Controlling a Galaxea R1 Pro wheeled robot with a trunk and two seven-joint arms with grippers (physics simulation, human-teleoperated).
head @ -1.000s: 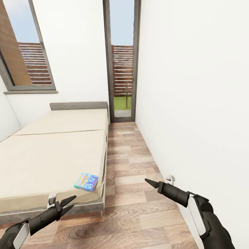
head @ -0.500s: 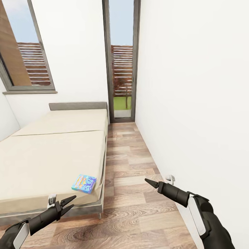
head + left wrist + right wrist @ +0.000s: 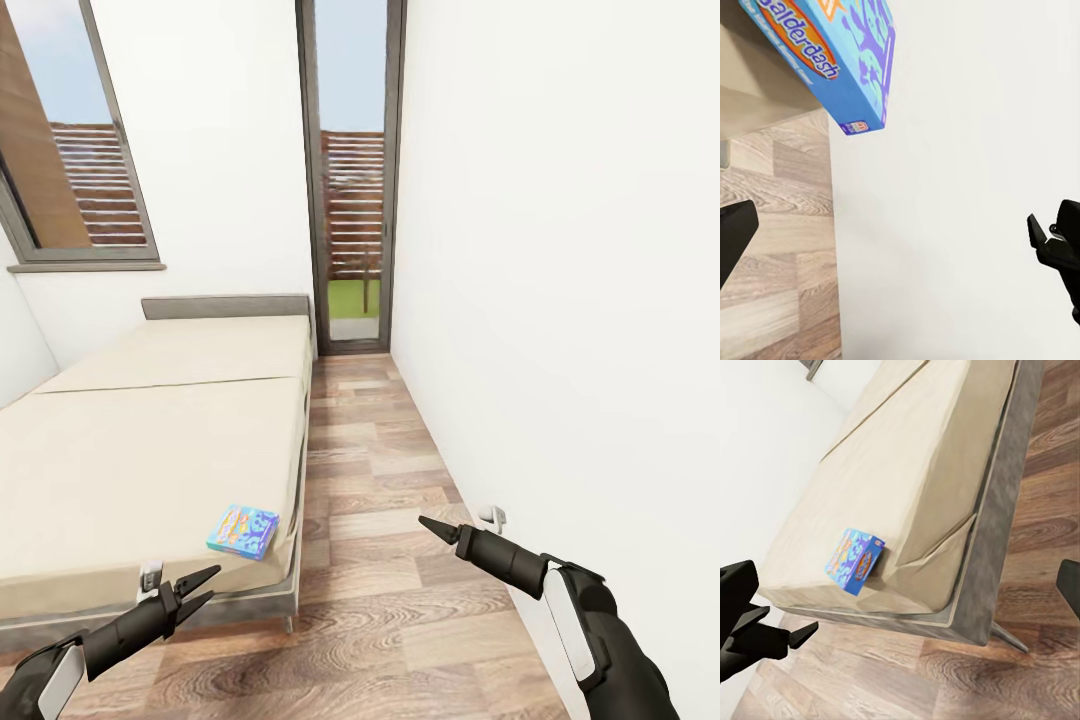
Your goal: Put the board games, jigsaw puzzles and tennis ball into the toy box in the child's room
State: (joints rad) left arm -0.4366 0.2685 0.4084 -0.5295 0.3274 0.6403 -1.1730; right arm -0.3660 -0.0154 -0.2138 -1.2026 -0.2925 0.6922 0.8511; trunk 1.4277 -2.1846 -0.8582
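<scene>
Reading "Balderdash", the blue game (image 3: 832, 56) faces the wide left gripper (image 3: 205, 587).

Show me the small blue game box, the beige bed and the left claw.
Small blue game box with yellow lettering (image 3: 244, 529), head view, printed lid.
Large beige-covered bed (image 3: 150, 440), head view, bare cover.
Left claw (image 3: 205, 586), head view, between its fingertips.
</scene>
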